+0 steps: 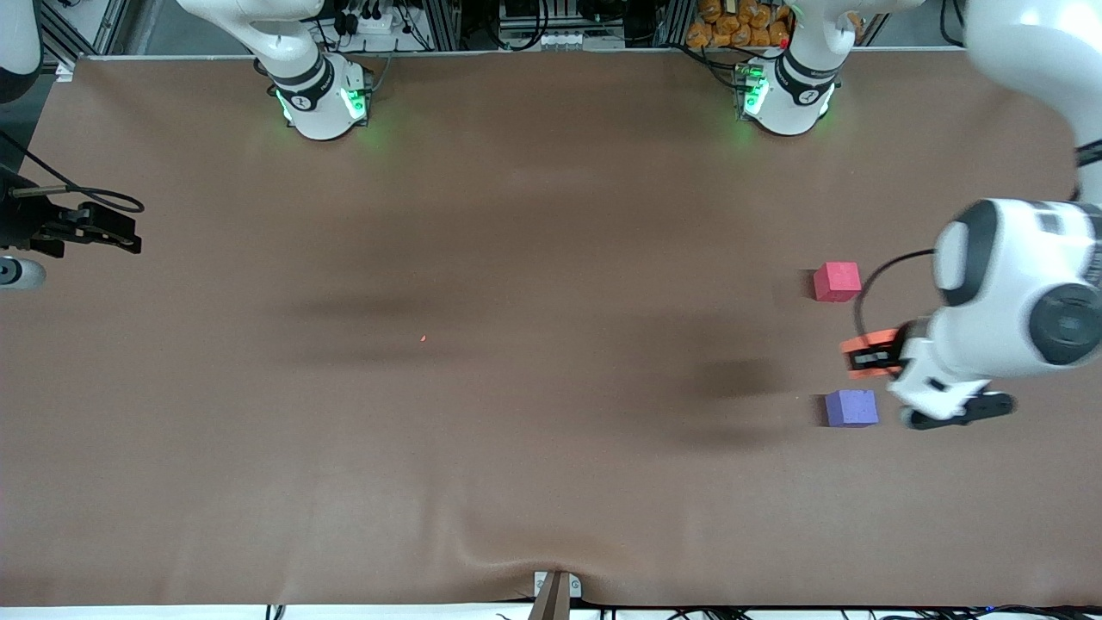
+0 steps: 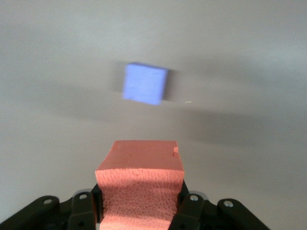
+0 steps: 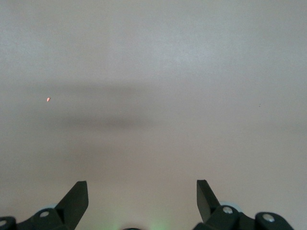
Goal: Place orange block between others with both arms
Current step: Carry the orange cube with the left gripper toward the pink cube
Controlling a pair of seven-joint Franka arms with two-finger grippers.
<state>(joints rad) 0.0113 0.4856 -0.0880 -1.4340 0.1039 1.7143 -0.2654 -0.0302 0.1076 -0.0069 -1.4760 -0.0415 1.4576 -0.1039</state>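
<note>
My left gripper point(image 1: 871, 357) is shut on the orange block point(image 1: 863, 345), holding it over the gap between the red-pink cube point(image 1: 837, 282) and the purple-blue cube point(image 1: 851, 408), at the left arm's end of the table. In the left wrist view the orange block point(image 2: 140, 182) sits squeezed between the black fingers of the left gripper point(image 2: 140, 203), with the purple-blue cube point(image 2: 145, 84) ahead on the mat. My right gripper point(image 1: 120, 237) waits at the right arm's end of the table; the right wrist view shows the right gripper point(image 3: 141, 191) open with nothing between its fingers.
A brown mat point(image 1: 516, 387) covers the table. A tiny orange speck point(image 1: 423, 337) lies near its middle and shows as the orange speck point(image 3: 48, 99) in the right wrist view. The arm bases point(image 1: 323, 99) stand lit green at the table's edge farthest from the camera.
</note>
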